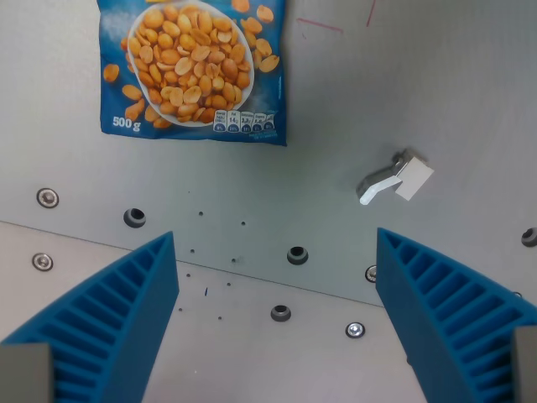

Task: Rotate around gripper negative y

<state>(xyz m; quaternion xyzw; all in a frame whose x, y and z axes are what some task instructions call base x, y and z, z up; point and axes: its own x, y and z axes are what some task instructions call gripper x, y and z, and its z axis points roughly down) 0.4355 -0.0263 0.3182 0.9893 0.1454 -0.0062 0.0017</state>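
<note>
My gripper [277, 260] is open, with nothing between its two blue ribbed fingers [126, 311], one at the wrist view's lower left and the other at its lower right. It hangs above a grey metal table [336, 101]. A blue bag of peanuts [195, 67], marked 500 g, lies flat at the top left, well beyond the fingertips.
A small white and grey plastic piece [394, 178] lies on the table at the right, just above the right finger. Bolts and threaded holes [297, 254] dot the plate between the fingers. A seam runs across the table from left to lower right.
</note>
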